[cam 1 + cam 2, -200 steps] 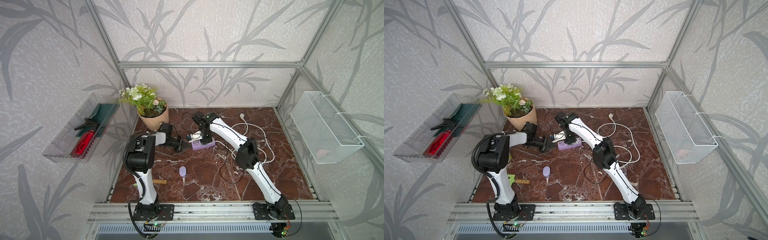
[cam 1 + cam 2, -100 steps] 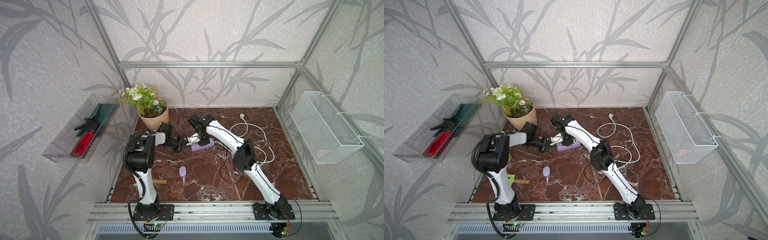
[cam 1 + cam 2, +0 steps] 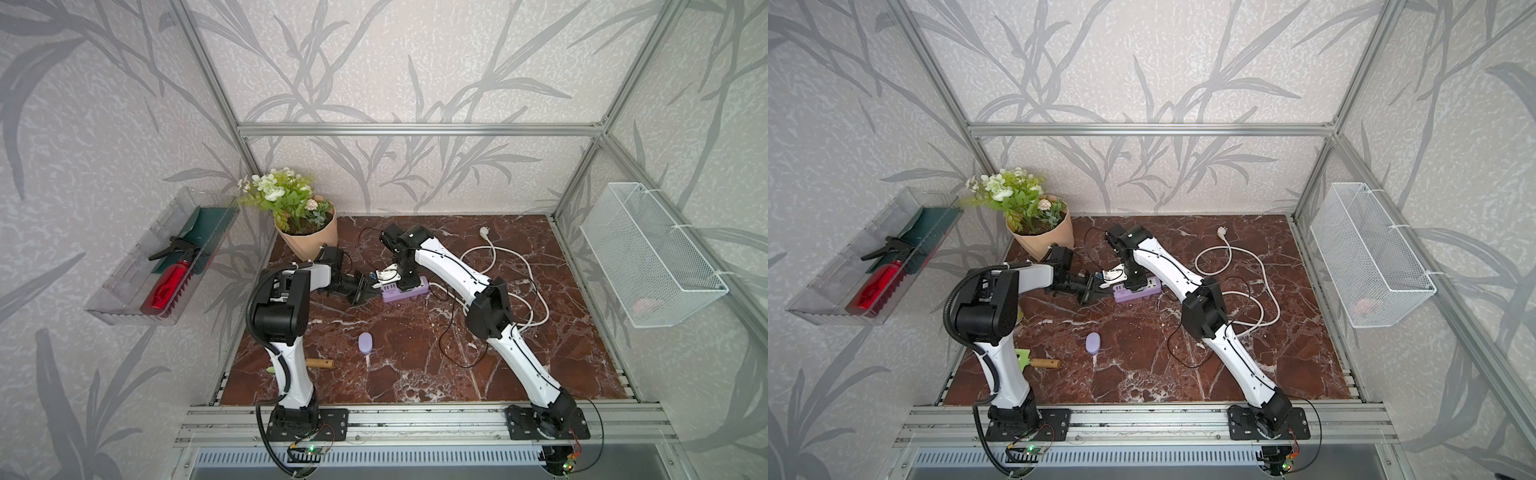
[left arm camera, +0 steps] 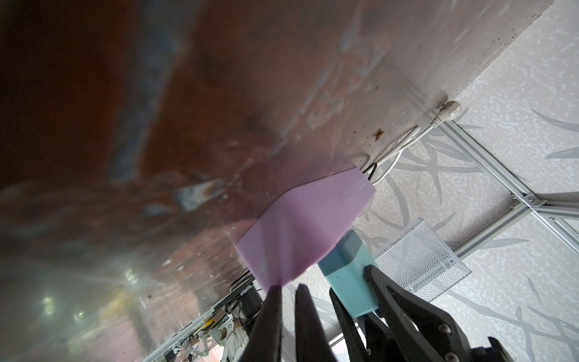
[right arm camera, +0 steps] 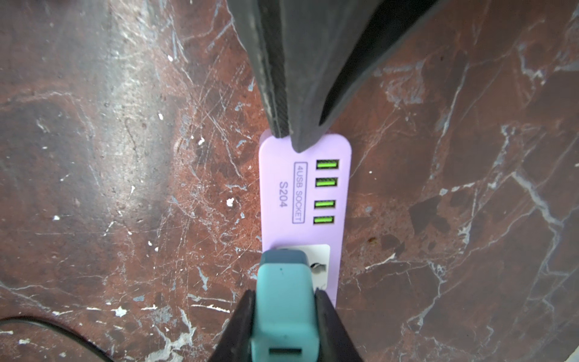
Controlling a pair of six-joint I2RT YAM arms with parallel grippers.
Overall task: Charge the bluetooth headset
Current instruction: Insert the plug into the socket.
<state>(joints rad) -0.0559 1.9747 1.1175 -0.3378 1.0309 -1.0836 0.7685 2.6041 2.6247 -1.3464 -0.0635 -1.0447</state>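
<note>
Marble tabletop: your headset case lay apart from the power strip, probably light, slick; narrow sides suited gripping. Left gripper closed; right gripper clamped the teal adapter.

In the right wrist view the teal adapter and the right pincer clamped on it run off the picture's edge, the adapter's pins are hidden where it meets the power strip, and the left pincer covers the strip's end. In the left wrist view the counter near the lens is a blur, and in a top view the pink thing in the wire basket is too small to name
</note>
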